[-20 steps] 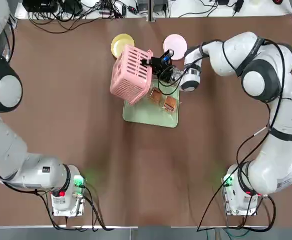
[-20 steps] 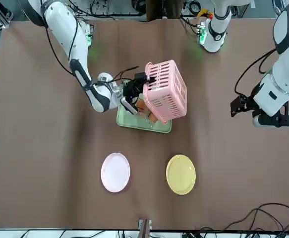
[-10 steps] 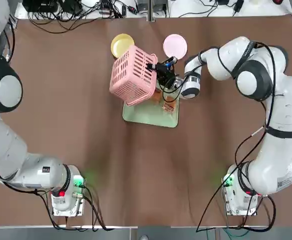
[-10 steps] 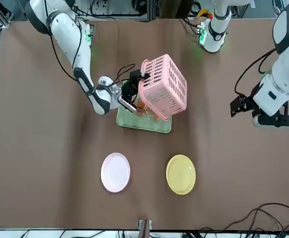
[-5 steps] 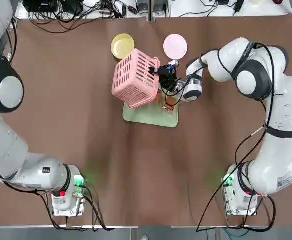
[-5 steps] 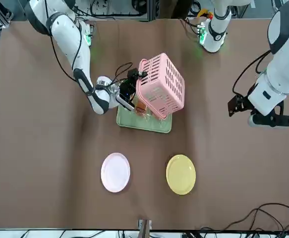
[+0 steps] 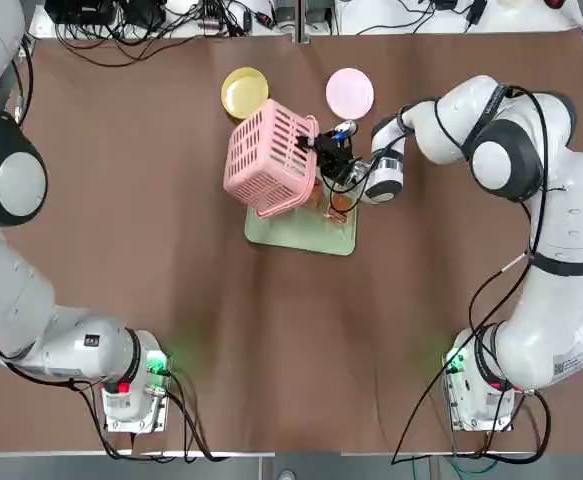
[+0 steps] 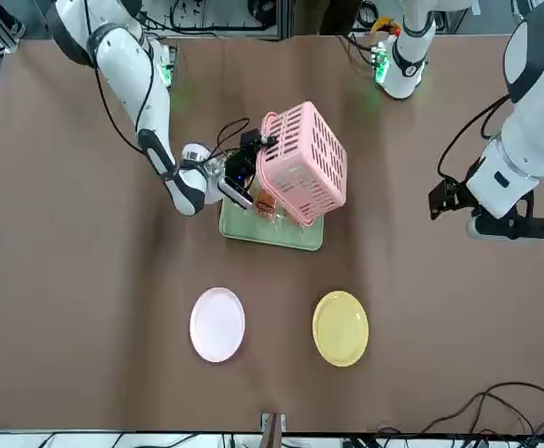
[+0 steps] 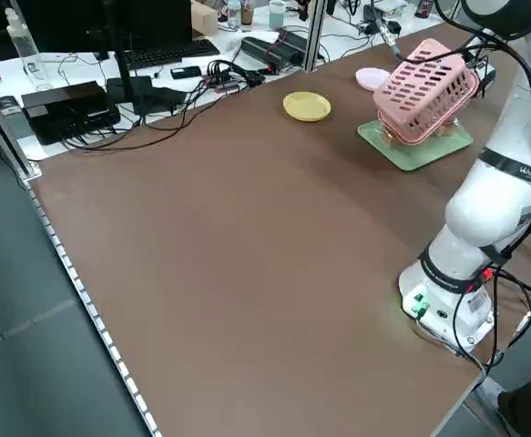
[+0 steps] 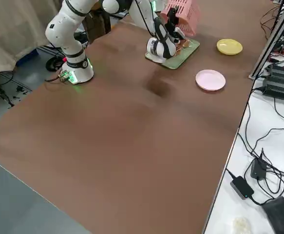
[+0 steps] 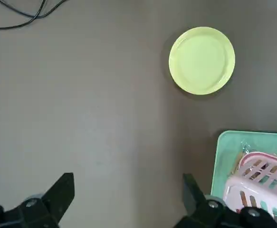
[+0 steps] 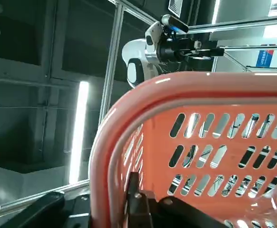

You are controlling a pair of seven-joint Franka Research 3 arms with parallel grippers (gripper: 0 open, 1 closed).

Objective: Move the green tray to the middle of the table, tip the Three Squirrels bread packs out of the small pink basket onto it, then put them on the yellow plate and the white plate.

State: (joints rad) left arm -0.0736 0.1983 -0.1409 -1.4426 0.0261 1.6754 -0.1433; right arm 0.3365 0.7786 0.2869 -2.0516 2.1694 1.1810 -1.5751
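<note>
Top view: the right end effector (image 7: 318, 143) is clamped on the rim of the small pink basket (image 7: 269, 158), which hangs tipped over the far left part of the green tray (image 7: 301, 228). The tray lies near the middle of the desk (image 7: 121, 250). A few Three Squirrels bread packs (image 7: 337, 203) lie on the tray at its far right, just beside the basket. The yellow plate (image 7: 244, 91) sits beyond the basket to the left, the white plate (image 7: 350, 91) beyond it to the right, both apart from the tray.

Front view: the basket (image 8: 301, 163) is tilted, its closed bottom turned up and away from the right end effector (image 8: 256, 142). The left end effector (image 8: 453, 198) hangs over bare desk well off to the side of the tray (image 8: 253, 230), its fingers apart and holding nothing.

Left side view: the basket (image 9: 425, 89) leans over the tray (image 9: 409, 150), with orange-brown packs showing under its lower edge.

Left wrist view: the two fingers (image 11: 58, 195) stand wide apart above the desk; the yellow plate (image 11: 202, 60) is empty, and a corner of the tray (image 11: 224, 156) with the basket (image 11: 259, 183) shows.

Right wrist view: the pink rim fills the picture, pinched between the fingers.
</note>
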